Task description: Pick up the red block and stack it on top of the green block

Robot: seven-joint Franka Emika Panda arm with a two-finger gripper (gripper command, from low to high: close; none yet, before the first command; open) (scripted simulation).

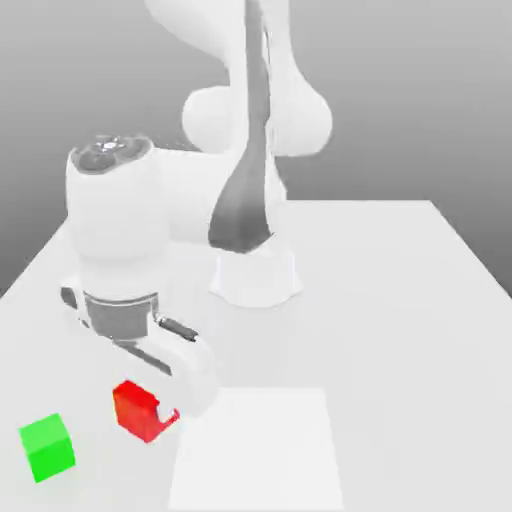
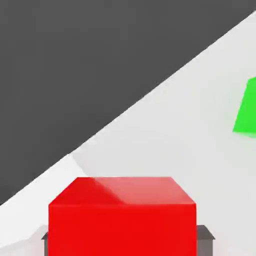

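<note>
At the lower left of the exterior view, the red block (image 1: 136,411) looks matt, smooth and plastic-like; in the hand view its upper face carries a paler, faintly satin patch beside a deeper red one. The green block (image 1: 47,448), further toward the lower left corner, has the same plain, matt, even faces. The arm (image 1: 120,215), across the upper left and centre, looks like smooth white plastic with a soft sheen, its grey parts darker and sleeker, and the round cap (image 1: 110,152) at its upper left glossy and metal-like with bright glints. The tabletop (image 1: 400,350) is pale, smooth and matt, showing no visible grain
</note>
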